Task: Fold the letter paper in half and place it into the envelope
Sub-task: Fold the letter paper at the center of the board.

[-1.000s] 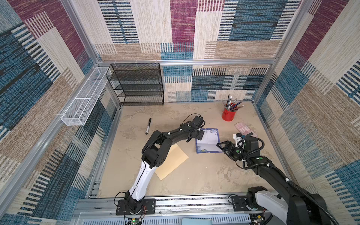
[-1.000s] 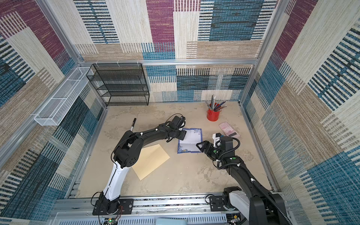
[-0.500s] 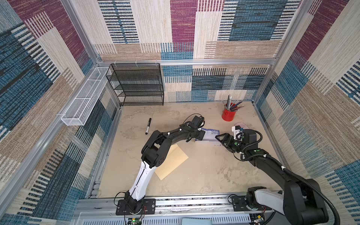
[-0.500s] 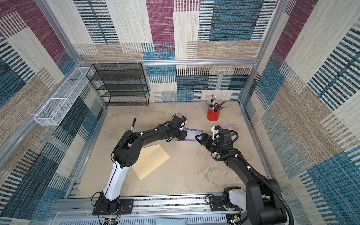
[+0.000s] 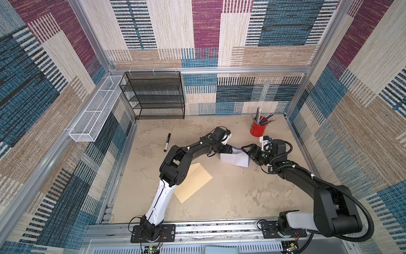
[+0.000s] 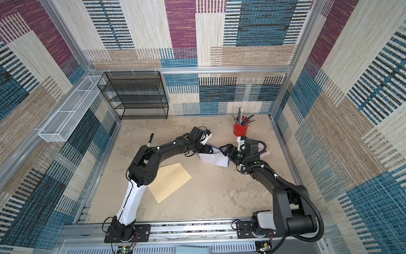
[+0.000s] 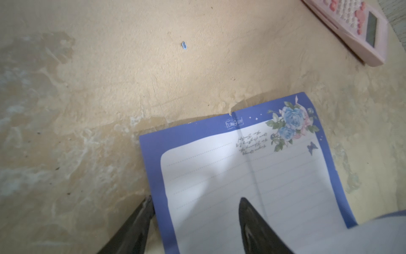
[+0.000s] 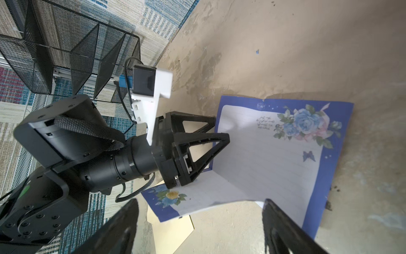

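The letter paper (image 8: 270, 158) lies mid-table, bent at a crease. Its far half is flat and its near half is raised, so both top views show the white back (image 5: 235, 159) (image 6: 214, 158). My left gripper (image 5: 229, 150) (image 7: 195, 199) is open at the sheet's left edge, one finger over the lined part and the other on the table beside the blue border. My right gripper (image 5: 245, 152) (image 8: 201, 202) is open wide at the raised half's right edge, gripping nothing. The tan envelope (image 5: 193, 182) (image 6: 171, 182) lies flat near the left arm, apart from the sheet.
A red cup of pens (image 5: 258, 129) stands at the back right. A pink calculator (image 7: 351, 26) lies beyond the sheet near the right wall. A black marker (image 5: 167, 142) lies left of the left arm. A black mesh rack (image 5: 153, 96) and white wire basket (image 5: 94, 110) line the back left.
The sheet lay flat a second ago. My right gripper has moved toward the back of the table, and the sheet's near half has lifted, showing its white back. The left gripper has stayed put.
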